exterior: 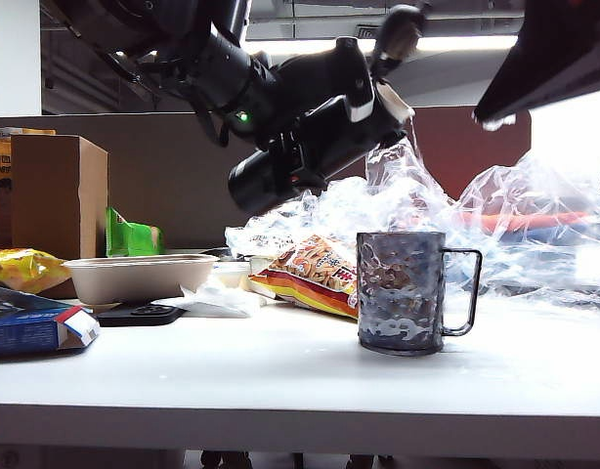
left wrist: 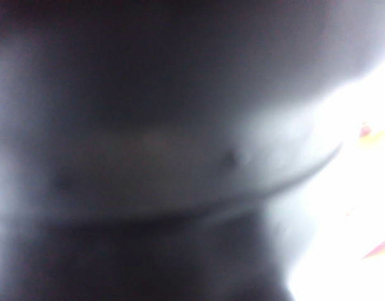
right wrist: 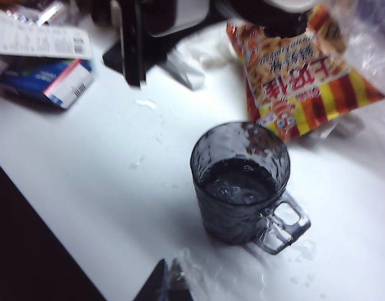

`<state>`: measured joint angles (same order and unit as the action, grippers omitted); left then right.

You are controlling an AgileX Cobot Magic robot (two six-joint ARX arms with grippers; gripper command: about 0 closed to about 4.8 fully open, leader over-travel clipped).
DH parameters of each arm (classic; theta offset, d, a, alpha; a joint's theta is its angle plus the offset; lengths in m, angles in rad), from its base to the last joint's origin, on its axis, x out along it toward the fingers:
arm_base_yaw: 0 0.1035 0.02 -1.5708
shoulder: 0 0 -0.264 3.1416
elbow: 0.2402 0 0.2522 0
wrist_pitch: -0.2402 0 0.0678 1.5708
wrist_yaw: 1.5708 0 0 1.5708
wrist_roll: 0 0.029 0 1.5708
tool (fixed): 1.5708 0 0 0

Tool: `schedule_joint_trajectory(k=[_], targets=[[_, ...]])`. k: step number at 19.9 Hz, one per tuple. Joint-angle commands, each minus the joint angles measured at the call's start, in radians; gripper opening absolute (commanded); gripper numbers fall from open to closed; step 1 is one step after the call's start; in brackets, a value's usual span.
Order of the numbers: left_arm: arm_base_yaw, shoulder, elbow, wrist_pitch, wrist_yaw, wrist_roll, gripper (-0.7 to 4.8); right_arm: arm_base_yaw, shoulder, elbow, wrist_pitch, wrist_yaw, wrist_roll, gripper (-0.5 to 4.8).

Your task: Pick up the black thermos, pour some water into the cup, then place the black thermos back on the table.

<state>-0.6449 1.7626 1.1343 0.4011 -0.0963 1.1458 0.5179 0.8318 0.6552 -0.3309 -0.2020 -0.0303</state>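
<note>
The black thermos [exterior: 280, 171] hangs tilted in the air above the table [exterior: 280, 376], up and left of the cup [exterior: 402, 291]. My left gripper [exterior: 344, 107] is shut around its body. In the left wrist view only a blurred dark surface [left wrist: 148, 125] shows, and the jaws cannot be made out. The dimpled grey cup stands upright with its handle to the right, and the right wrist view shows dark water inside the cup [right wrist: 239, 182]. My right gripper [exterior: 491, 119] hovers shut and empty above and to the right of the cup; its tips [right wrist: 164, 285] show over the table.
A snack bag [exterior: 315, 274] and crumpled clear plastic [exterior: 495, 215] lie behind the cup. At the left are a beige tray [exterior: 139, 277], a cardboard box [exterior: 56, 195], a black phone [exterior: 139, 315] and a blue box [exterior: 31, 327]. Water drops [right wrist: 145, 103] dot the table.
</note>
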Motion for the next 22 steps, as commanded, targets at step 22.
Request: schedule_joint_trajectory(k=[22], targets=[[0.039, -0.333, -0.217, -0.017, -0.030, -1.157, 0.25, 0.000, -0.207, 0.045, -0.040, 0.176, -0.009, -0.06]])
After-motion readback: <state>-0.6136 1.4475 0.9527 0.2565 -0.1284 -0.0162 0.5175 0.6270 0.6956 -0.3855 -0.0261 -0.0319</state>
